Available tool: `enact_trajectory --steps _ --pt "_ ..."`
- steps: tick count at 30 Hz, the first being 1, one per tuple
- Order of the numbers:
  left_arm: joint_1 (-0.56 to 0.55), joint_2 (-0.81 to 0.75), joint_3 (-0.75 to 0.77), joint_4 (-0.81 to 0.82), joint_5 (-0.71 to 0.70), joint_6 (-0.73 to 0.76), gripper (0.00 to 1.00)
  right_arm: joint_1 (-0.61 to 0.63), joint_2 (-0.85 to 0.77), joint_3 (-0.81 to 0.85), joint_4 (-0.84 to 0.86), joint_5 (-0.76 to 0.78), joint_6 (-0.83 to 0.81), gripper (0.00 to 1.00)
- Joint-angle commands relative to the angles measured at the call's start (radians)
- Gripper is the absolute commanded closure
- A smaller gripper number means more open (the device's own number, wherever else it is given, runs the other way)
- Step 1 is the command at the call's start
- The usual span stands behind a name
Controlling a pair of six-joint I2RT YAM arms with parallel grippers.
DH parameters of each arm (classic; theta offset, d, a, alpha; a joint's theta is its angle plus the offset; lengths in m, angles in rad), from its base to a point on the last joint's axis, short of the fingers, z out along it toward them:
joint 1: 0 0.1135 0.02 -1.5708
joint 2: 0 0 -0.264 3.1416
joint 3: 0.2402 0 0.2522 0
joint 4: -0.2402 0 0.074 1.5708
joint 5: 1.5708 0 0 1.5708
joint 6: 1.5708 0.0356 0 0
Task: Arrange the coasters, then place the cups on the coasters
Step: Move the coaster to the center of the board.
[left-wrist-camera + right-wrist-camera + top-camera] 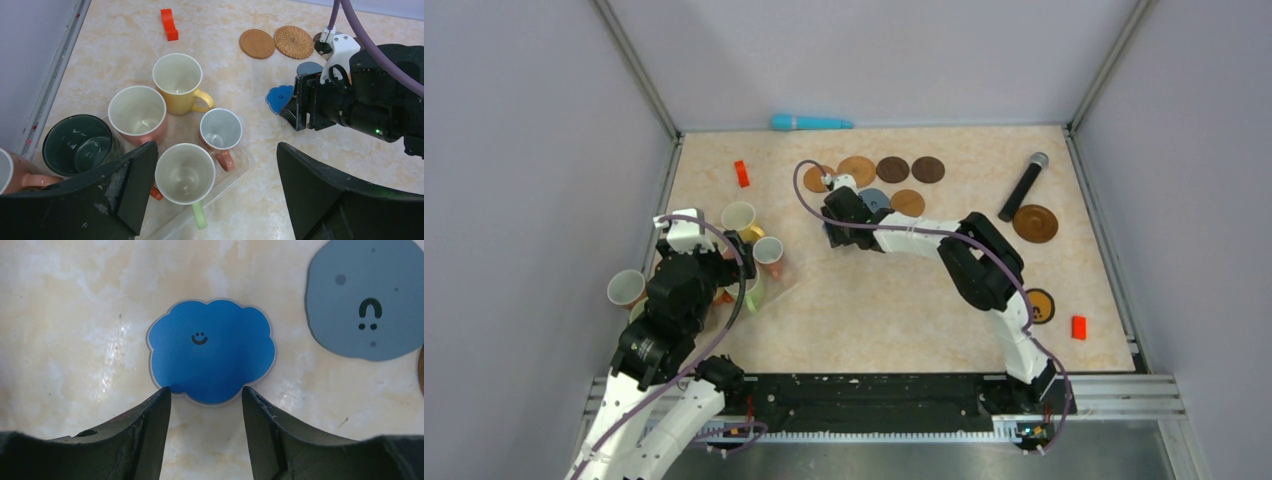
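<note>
A bright blue scalloped coaster (211,350) with a smiley lies flat on the table. My right gripper (206,394) is down at its near edge, part shut, one fingertip at each side of the near lobe, gripping nothing. A grey-blue coaster (367,300) lies just to its right. Several brown coasters (892,168) sit in a row at the back. The cups stand clustered at the left: yellow (178,82), pink (137,114), dark (77,145), a small pink-handled one (220,132) and a green-handled one (185,172). My left gripper (216,147) hangs wide open above them, holding nothing.
The cups stand on a clear plastic tray (235,172). A black microphone (1024,185) lies at the back right beside a large brown coaster (1035,223). A black-rimmed coaster (1039,305) and a red block (1079,327) lie near the right edge, and another red block (741,173) at the back left.
</note>
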Motion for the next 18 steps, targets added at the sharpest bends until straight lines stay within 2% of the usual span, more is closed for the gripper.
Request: enact_trajectory --steps 1,18 --pt "-0.002 0.001 -0.006 0.039 -0.013 0.0 0.06 -0.02 0.093 0.065 -0.036 -0.005 0.009 0.46" --pt "-0.001 0.006 -0.005 0.04 -0.015 0.0 0.06 -0.062 0.202 0.231 -0.101 0.07 0.041 0.47"
